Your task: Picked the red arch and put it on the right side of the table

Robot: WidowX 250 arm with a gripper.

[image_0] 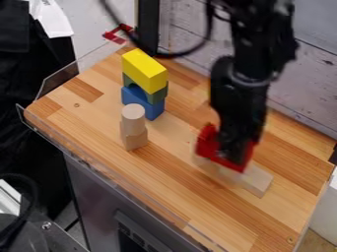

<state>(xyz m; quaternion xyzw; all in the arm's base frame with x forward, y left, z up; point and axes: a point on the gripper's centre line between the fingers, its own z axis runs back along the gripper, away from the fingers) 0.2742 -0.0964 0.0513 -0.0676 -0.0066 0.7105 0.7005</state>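
Nearest us, bottom left: metal frame [49,227], then the grey unit [104,196] under the bench [289,212].

On the bench, towards the camera's right, a pale block [257,180] lies flat, one end out from under the red arch [208,142]. The arch sits tilted at the gripper [231,150], over or against that block. Can't tell if they touch.

Gripper: we read it as closed on the arch, tips at about its middle. Can't tell how firm the grip is.

Progress, our call: pick looks done, place isn't. The arch is already over the camera's right half, so what's left is lowering it flat on bare wood, letting go and backing off. We'd want it well off the pale block first; set down there, it could tip or ride up.

Containers: we see none as such. Closest thing is the clear rim [60,74] round the bench edge, with the blocks standing inside it.

Further back, left of the arm: cylinder [133,116] upright on a small block [135,141]. Behind that, blue arch [155,109], green piece [158,95] on it, yellow block [146,69] on top. Red clip [118,33] by the far corner.
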